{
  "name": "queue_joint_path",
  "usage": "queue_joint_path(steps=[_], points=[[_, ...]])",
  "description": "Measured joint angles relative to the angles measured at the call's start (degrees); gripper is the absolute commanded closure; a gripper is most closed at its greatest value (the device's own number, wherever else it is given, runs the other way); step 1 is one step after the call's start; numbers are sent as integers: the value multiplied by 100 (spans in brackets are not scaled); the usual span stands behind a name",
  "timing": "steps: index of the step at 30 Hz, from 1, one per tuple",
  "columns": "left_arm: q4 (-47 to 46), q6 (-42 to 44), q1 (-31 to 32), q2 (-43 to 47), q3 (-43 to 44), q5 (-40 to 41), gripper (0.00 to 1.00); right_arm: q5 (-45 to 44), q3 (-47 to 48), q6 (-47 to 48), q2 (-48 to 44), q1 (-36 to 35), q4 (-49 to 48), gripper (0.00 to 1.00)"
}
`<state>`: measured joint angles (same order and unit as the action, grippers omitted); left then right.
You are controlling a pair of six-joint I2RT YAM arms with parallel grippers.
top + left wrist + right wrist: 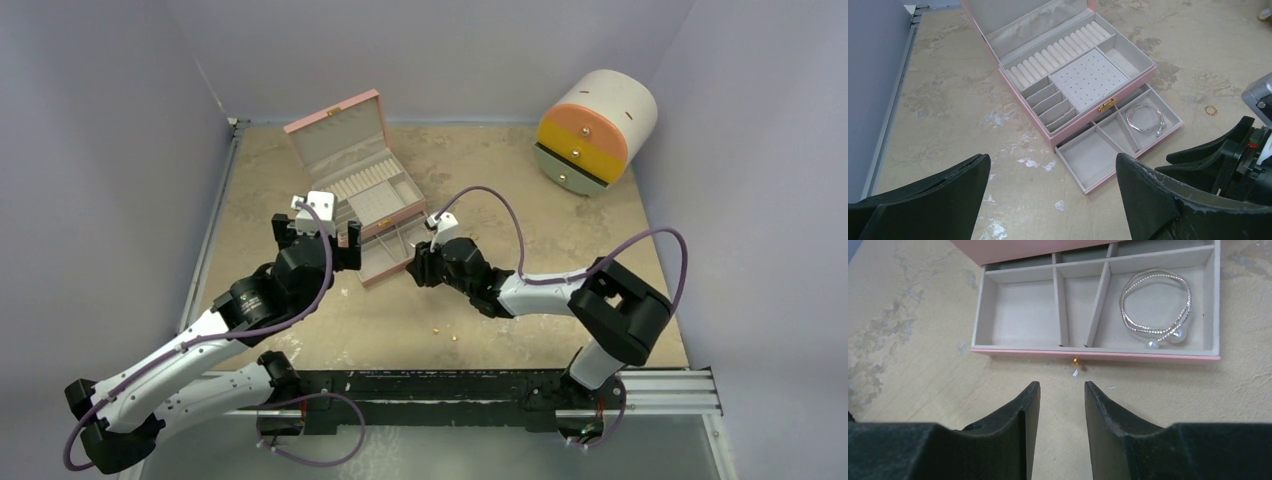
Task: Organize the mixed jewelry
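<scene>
**Drawer knob dead ahead of right jaws**

The right gripper is narrowly parted and empty. A gold knob sits at its 12 o'clock, fixed to the drawer front. The knob is too small to show an axis. The left gripper is wide and empty, and a ring lies at its 2 o'clock. Judgement: the right arm is nearer the knob.
</scene>
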<state>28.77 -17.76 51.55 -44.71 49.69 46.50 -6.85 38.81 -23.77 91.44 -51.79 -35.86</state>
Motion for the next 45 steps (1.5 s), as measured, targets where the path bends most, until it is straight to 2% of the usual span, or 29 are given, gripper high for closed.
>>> queue_joint_path(steps=[12,45], points=[[0,7,0,-7,0,9,4,-468,505,-188,737,-120,81,60],[0,42,0,-7,0,15,4,-741,1169,-363,1517,-157,704,66]])
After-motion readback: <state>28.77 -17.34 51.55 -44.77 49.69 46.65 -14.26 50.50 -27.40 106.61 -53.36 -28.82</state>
